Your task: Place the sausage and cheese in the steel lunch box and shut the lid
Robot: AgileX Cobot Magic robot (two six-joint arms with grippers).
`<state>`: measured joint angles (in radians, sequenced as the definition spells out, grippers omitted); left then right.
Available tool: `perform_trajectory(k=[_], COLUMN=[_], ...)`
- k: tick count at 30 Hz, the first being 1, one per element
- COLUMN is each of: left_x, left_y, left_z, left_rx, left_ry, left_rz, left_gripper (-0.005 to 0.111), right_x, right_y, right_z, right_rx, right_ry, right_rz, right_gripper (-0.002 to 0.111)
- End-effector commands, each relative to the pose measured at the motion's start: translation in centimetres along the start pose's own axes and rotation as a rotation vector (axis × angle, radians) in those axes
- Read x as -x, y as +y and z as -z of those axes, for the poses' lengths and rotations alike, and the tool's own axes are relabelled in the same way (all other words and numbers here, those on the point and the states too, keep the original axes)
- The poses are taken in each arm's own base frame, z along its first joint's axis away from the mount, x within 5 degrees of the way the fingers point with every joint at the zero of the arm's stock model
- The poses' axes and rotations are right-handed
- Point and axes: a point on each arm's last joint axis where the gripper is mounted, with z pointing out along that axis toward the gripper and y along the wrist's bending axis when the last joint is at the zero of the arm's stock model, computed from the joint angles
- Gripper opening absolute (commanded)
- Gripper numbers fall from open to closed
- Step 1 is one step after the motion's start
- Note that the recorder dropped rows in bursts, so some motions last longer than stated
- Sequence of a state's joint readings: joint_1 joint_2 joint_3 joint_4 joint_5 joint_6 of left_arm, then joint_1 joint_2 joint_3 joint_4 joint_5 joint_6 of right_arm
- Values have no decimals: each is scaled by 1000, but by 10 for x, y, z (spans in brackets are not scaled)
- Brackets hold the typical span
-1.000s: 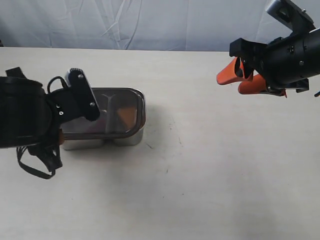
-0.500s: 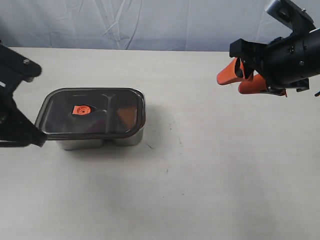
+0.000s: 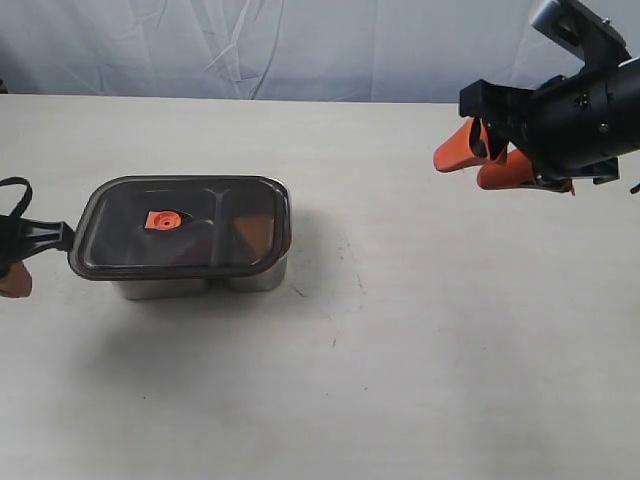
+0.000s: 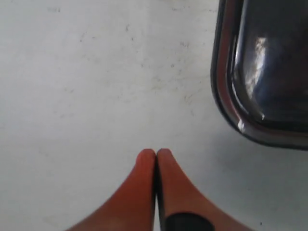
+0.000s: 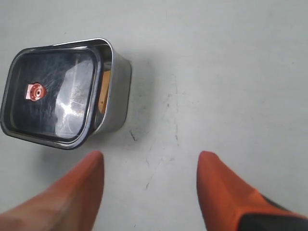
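The steel lunch box [image 3: 250, 274] stands at the table's left. The dark lid [image 3: 200, 205] with its orange valve [image 3: 163, 219] lies on top and overhangs the box's left end. Through the lid the cheese [image 3: 252, 232] shows as an orange patch in the right compartment; the sausage is hidden under the dark lid. My left gripper [image 3: 12, 282] is shut and empty at the left edge, clear of the lid's corner [image 4: 260, 72]. My right gripper [image 3: 475, 155] hangs open and empty high at the far right. Its wrist view looks down on the lid [image 5: 53, 96] and box [image 5: 118, 96].
A pale backdrop cloth [image 3: 300, 45] hangs behind the table's far edge. The beige tabletop [image 3: 420, 340] between the box and the right arm carries only faint scuff marks.
The left arm has pulled back from over the box to the left edge and its gripper has shut, uncovering the lid. The right arm has not moved.
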<state>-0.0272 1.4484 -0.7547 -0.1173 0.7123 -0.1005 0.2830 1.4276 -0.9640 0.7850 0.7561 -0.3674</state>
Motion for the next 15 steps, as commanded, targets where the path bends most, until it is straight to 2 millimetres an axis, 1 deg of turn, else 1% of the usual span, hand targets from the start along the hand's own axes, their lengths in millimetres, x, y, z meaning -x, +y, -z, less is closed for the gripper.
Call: perform_trajectory(k=[1,4,7,15], left_x=[8,11,16,39], left_y=[0,0,-1,-6], left_z=[-13,-22,-26,-12], left_rx=[-7,-13,-22,-29], left_ry=[-21,-31,-48,-105], left_rz=[8,27,42,22], left_gripper=[0,0,0,0], right_x=[-1,-1,-1,-1], right_y=[-2,-2,-3,-4], right_z=[-1,-1,-1,-1], right_rx=[-13,-15,-19,-31], right_ry=[7,0,1,4], right_rz=[15,15,19,32], right_gripper=[55,55,55,55])
